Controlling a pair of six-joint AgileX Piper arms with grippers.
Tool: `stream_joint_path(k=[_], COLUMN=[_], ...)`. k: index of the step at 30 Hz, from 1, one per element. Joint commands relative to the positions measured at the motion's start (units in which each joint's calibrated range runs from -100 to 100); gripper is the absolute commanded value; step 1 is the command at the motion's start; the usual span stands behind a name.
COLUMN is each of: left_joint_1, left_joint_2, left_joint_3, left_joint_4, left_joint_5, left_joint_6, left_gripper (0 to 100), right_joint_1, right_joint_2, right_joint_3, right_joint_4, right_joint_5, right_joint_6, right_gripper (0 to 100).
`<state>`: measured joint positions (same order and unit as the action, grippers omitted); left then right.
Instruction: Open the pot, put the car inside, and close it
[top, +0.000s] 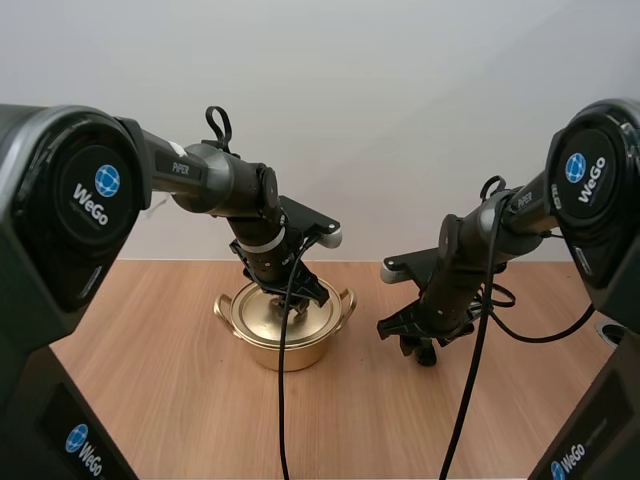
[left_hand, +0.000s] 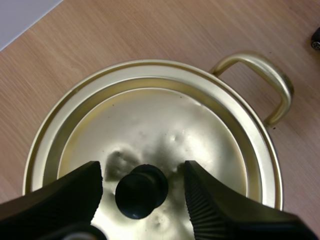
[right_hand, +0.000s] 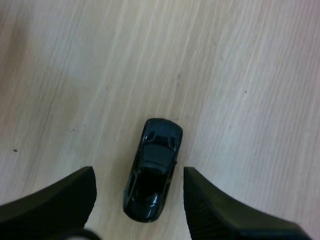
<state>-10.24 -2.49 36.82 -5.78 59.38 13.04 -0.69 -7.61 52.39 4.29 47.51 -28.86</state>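
A worktop (top: 180, 390) of light brown wood with fine, straight grain spread from six o'clock toward twelve. At twelve o'clock a plain pale wall (top: 400, 100) rose behind its far edge. The light was soft and even.

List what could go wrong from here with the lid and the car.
1. The left end effector stands open around the small round knob of the lid; a shallow pinch could slip and drop or tilt the lid.
2. The right end effector straddles the car, which lies slightly askew; closing might twist it or roll it away.
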Motion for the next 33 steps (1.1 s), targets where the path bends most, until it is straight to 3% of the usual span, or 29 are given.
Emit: stream_joint_path(k=[1,6,9,14,17,33], left_joint_1=[-0.04,-0.04,-0.04,-0.04,-0.04,0.39], left_joint_2=[0.0,0.0,0.0,0.0,0.0,-9.7], left_joint_3=[0.0,0.0,0.0,0.0,0.0,-3.4], left_joint_4=[0.0,0.0,0.0,0.4,0.4,4.0], left_joint_5=[0.1,0.1,0.3,1.0,1.2,4.1], left_joint_6=[0.1,0.1,0.1,0.0,0.0,-1.2], left_gripper=[80,76,69,26,0,0], right_joint_1=[0.1,0.1,0.1,0.1,0.1,0.1], right_joint_2=[0.8,1.5,1.5,1.5,1.5,-0.1], right_joint_3=[0.0,0.0,0.0,0.0,0.0,-4.2], right_joint_4=[0.1,0.1,0.1,0.1,0.1,0.1], right_joint_5=[0.2,0.4,0.1,0.4,0.6,6.7], right_joint_6=[0.0,0.0,0.0,0.1,0.1,0.1], right_gripper=[85,83,65,16,0,0])
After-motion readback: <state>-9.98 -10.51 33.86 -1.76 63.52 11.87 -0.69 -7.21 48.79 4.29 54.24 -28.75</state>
